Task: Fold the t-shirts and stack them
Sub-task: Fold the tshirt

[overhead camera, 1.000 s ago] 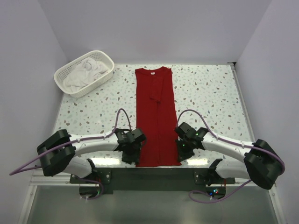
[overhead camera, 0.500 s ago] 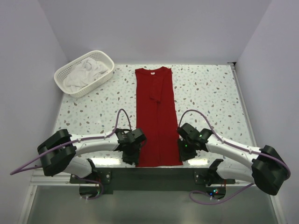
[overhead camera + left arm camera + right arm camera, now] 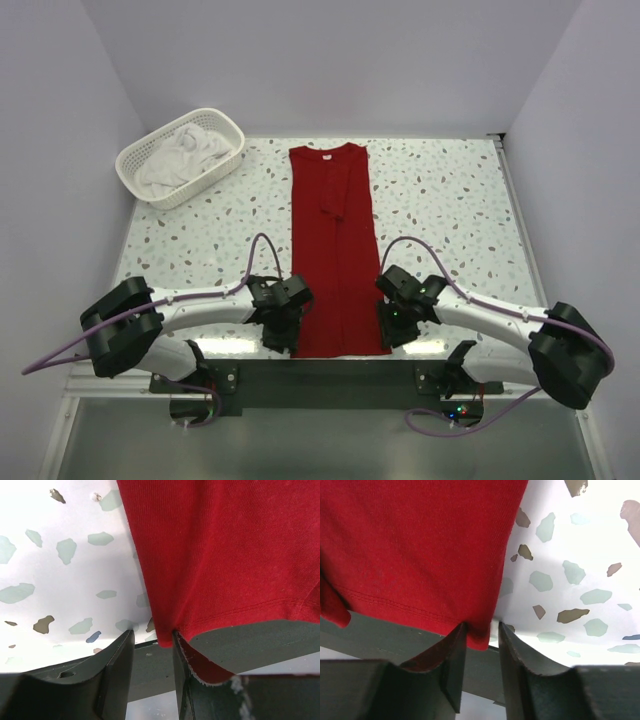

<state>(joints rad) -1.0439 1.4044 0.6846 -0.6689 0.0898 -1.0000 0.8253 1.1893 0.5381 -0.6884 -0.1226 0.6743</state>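
The deep red t-shirt [image 3: 335, 250] lies folded into a long narrow strip down the middle of the table, collar and white label at the far end. Its near hem reaches the table's front edge. My left gripper [image 3: 285, 335] is at the hem's left corner and my right gripper [image 3: 392, 330] at its right corner. In the left wrist view the gripper [image 3: 151, 635] is open, and the corner of the red t-shirt [image 3: 225, 555] dips into the gap. The right gripper [image 3: 481, 627] is also open around its corner of the red t-shirt [image 3: 420, 540]. White t-shirts [image 3: 185, 155] lie bunched in the basket.
A white plastic lattice basket [image 3: 128, 165] stands at the far left corner of the speckled table [image 3: 450, 210]. A dark rail runs along the front edge under the hem. Pale walls close in the table on three sides.
My right gripper has opened from shut and is now closing on the hem's right corner. The left gripper and the red t-shirt have hardly moved.
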